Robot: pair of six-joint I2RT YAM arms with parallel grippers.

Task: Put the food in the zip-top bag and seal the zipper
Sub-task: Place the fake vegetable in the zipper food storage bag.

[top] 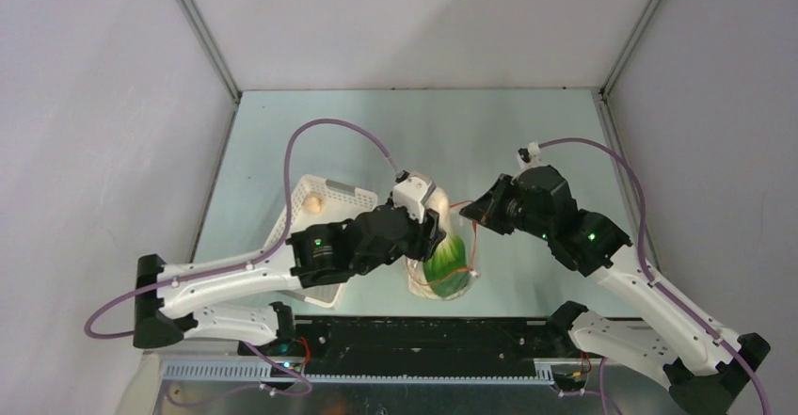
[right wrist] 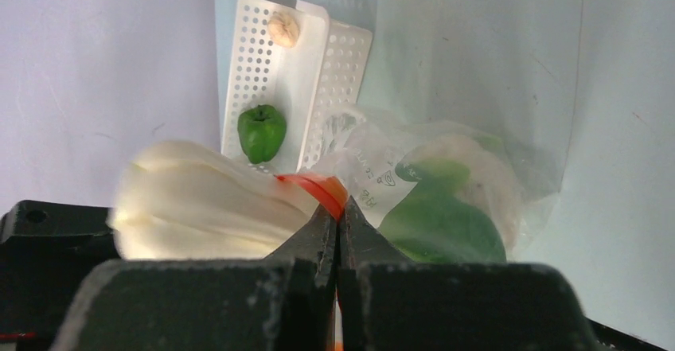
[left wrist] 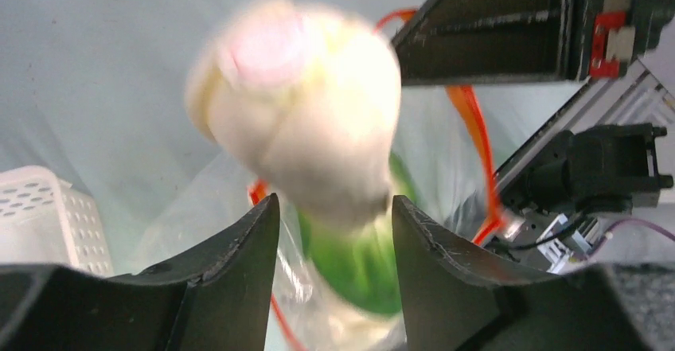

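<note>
Two hands meet mid-frame in the top view, right over a small clear crinkly zip-top bag that lies on the pale greenish surface near the bottom centre. The right hand is pinched fully closed on the bag's thin red-orange zipper strip. In the right wrist view the strip is bunched up right at the fingertips.

The left hand has its fingers a fair way apart. A bok choy with a fat white stalk sits just past the tips, in the upper middle of the left wrist view, and it's all blurry. I honestly can't tell if the pads are touching it.

Below it, at the lower centre of that view, there are green leaves inside the clear plastic. They belong to that same bok choy. The same green shows at the lower right of the right wrist view and inside the bag from above.

A white perforated plastic basket sits just left of the bag, partly under the left arm. In it are a small tan lumpy piece and a green bell pepper, both in the upper left of the right wrist view.
</note>
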